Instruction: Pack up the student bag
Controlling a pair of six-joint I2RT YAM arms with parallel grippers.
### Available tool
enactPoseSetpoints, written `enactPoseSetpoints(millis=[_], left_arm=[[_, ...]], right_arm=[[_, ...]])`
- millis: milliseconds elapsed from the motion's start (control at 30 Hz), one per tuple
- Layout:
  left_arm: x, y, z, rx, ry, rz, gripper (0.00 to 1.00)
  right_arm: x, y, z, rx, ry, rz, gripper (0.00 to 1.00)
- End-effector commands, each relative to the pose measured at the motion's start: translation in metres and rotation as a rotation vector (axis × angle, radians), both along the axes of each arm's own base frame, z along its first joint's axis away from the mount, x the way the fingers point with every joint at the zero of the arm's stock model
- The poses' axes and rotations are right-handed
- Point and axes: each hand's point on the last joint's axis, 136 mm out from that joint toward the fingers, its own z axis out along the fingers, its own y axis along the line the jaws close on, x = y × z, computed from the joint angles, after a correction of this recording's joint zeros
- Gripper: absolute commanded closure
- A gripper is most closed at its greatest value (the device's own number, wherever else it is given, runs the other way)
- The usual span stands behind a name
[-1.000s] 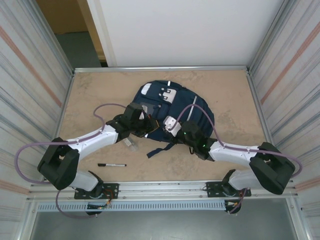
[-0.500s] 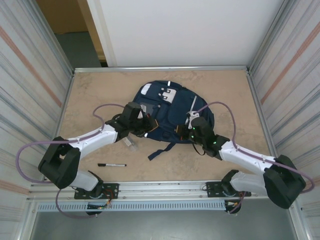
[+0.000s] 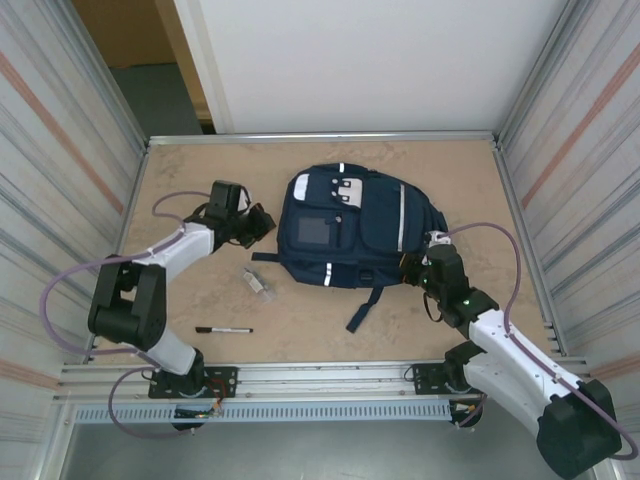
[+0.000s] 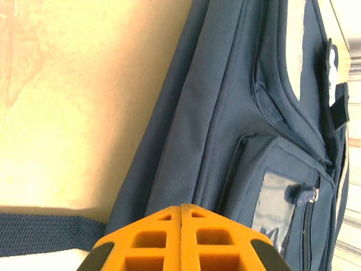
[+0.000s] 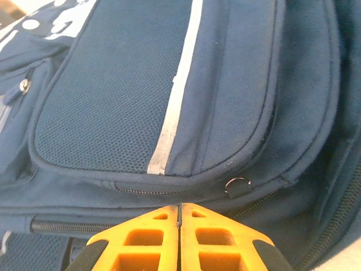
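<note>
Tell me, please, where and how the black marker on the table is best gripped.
Grip the black marker at mid-barrel, coming straight down from above, jaws opened across its thin width. It lies flat on the table, lengthwise left to right, well apart from the student bag, so both long sides are free.

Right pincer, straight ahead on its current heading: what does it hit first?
The student bag. The shut right pincer points at the bag's side, just below its striped pocket. The gap looks short, though depth is hard to judge from the wrist view.
</note>
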Motion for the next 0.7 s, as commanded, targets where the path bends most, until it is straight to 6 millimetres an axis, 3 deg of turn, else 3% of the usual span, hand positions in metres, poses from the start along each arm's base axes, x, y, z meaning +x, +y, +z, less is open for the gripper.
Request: enactPoseSetpoints(millis=[0,100,200,267,367,467,600,667], left_arm=[[-0.007,-0.021,0.017,-0.051,-0.009,-0.114,0.94],[-0.025,-0.038,0.043,-0.007,-0.090,-0.140,0.60],[-0.060,-0.061,0.061,0.124,-0.164,-0.146,0.48],[-0.084,-0.084,0.059,0.179,-0.212,-0.145,0.41],[-0.102,-0.112,0.038,0.075,-0.144,-0.098,0.40],[-0.102,-0.140,0.034,-0.079,-0.085,-0.106,0.40],[-0.104,-0.147,0.040,-0.017,-0.108,-0.093,0.39],[-0.106,-0.138,0.044,0.037,-0.148,-0.064,0.38]], right_arm=[[0.005,0.035,0.040,0.059,-0.110,0.194,1.00],[0.011,0.042,0.060,0.096,-0.144,0.210,1.00],[0.015,0.050,0.082,0.148,-0.181,0.220,1.00],[0.016,0.055,0.091,0.175,-0.193,0.228,1.00],[0.015,0.066,0.097,0.197,-0.192,0.253,1.00],[0.012,0.074,0.101,0.205,-0.209,0.262,1.00],[0.010,0.078,0.102,0.195,-0.207,0.271,1.00],[0.008,0.079,0.102,0.199,-0.209,0.276,1.00]])
